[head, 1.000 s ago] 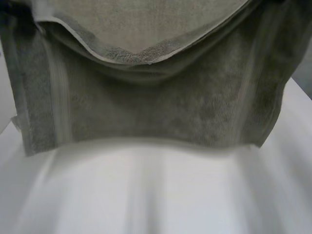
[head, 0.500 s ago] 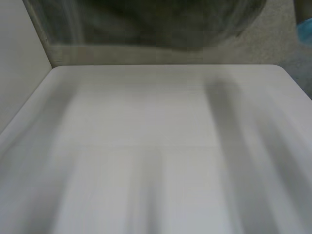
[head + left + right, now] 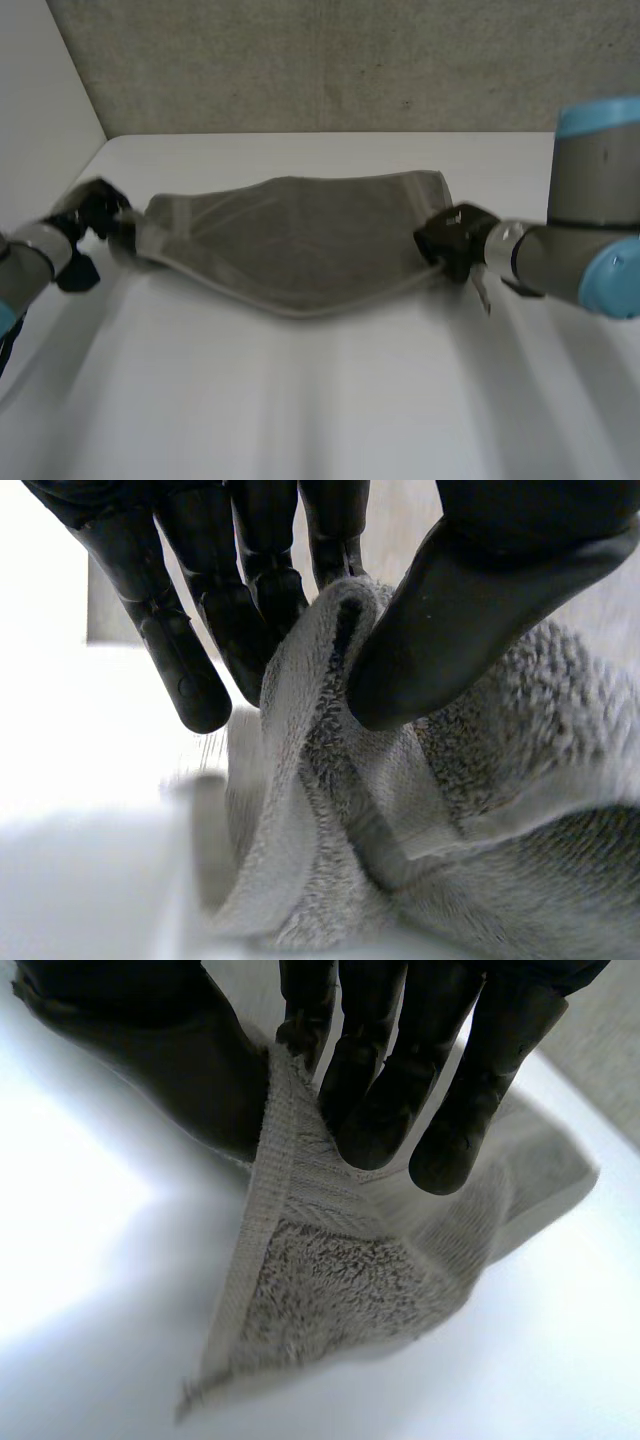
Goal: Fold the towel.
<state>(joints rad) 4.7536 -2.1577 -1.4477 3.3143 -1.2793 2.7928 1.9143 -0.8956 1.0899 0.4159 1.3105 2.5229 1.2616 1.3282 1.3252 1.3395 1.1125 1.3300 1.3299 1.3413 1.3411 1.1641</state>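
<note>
we see the grey towel [image 3: 300, 240] stretched sideways across the middle of the head view. it lies on the white desk [image 3: 330, 400], with its near edge sagging in a curve toward the bottom of the frame. at the left of the frame the left robot hand [image 3: 95, 215] is at the towel's left end. at the right the right robot hand [image 3: 448, 240] is at its right end, and the right arm [image 3: 590, 230] with its light-blue cap comes in from the right edge. in the left wrist view the left robot hand pinches a bunched fold of the towel's edge between its thumb [image 3: 480, 590] and its fingers [image 3: 260, 590], and the cloth stands up in a ridge between them. in the right wrist view the right robot hand pinches the towel's hemmed edge between thumb [image 3: 150, 1060] and fingers [image 3: 380, 1110]. from those fingertips the cloth fans out down to the desk.
</note>
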